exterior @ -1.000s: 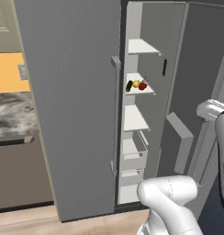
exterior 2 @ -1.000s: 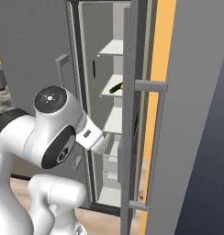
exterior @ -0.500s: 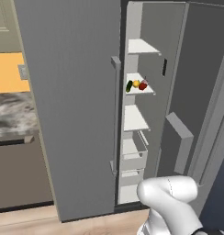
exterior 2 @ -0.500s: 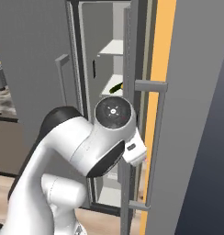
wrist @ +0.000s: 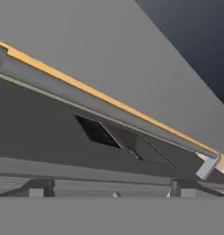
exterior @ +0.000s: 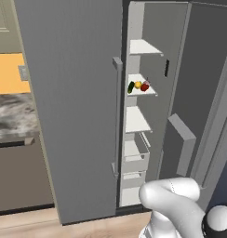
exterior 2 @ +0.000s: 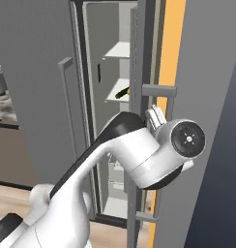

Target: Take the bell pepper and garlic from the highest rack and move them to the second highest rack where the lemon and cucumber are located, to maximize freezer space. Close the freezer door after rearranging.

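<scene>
The freezer (exterior: pixel 148 116) stands open, its white racks showing. On the second highest rack (exterior: pixel 142 91) lie the dark cucumber (exterior: pixel 130 87), the yellow lemon (exterior: pixel 137 85) and the red bell pepper (exterior: pixel 144 86) in a row; the cucumber (exterior 2: pixel 122 93) also shows from the right. The garlic is too small to make out. The freezer door (exterior: pixel 203 83) is swung out to the right. My arm (exterior 2: pixel 139 155) reaches toward its long bar handle (exterior 2: pixel 135 58). My gripper (wrist: pixel 114 193) is open, close under that handle bar (wrist: pixel 109 108), with nothing in it.
The twin grey door (exterior: pixel 73 93) with its own bar handle (exterior: pixel 117 116) is shut on the left. A marble counter (exterior: pixel 13 111) lies beyond it under an orange wall. A bin (exterior: pixel 183 144) juts from the open door's inside. A drawer (exterior: pixel 134 158) sits low in the freezer.
My arm has swung from the left across to the open door's handle. The produce on the rack has not moved and the gripper has stayed open.
</scene>
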